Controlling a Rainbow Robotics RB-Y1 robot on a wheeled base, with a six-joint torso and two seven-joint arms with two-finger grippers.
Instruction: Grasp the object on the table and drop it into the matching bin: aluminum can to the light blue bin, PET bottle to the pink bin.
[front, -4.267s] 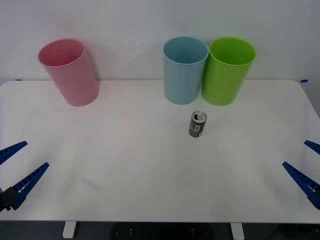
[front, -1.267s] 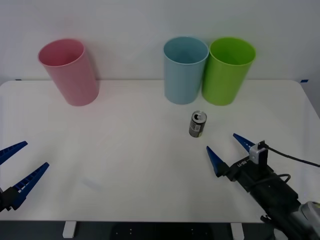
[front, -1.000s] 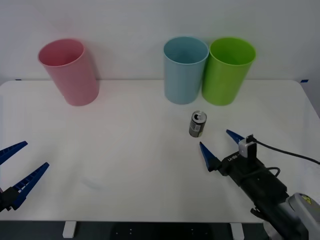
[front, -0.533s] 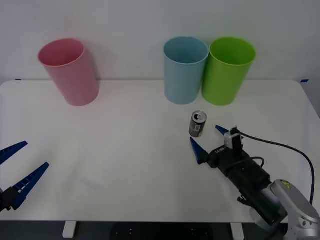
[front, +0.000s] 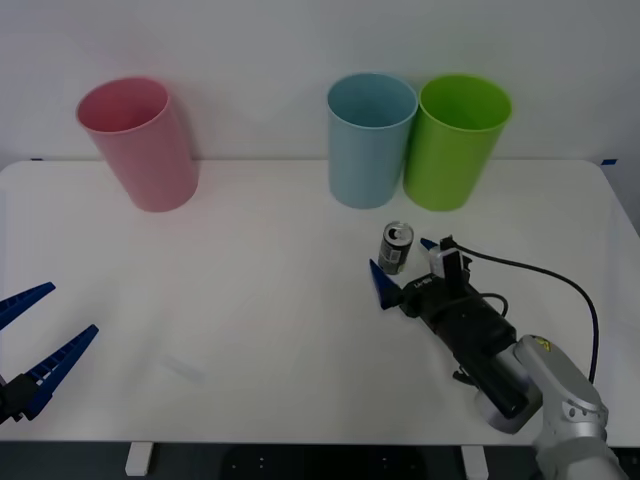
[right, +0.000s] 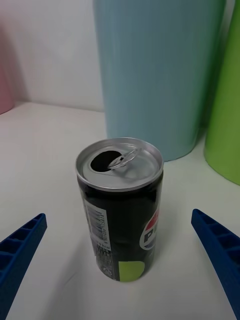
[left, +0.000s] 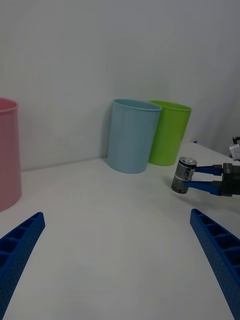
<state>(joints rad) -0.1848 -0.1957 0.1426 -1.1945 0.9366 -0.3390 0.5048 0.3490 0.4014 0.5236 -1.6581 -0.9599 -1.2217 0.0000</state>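
The aluminum can (front: 396, 248) is standing upright on the table (front: 250, 300), just in front of the light blue bin (front: 369, 140), and nothing is lifted yet. The right gripper (front: 405, 268) is reaching around it with fingers apart, one on each side and not touching, so the closing, the lift and the drop into the bin are all remaining. The left gripper (front: 35, 335) is waiting at the table's near left corner, fingers spread. The can's label is facing partly away, and the bin's inside is hidden in the right wrist view
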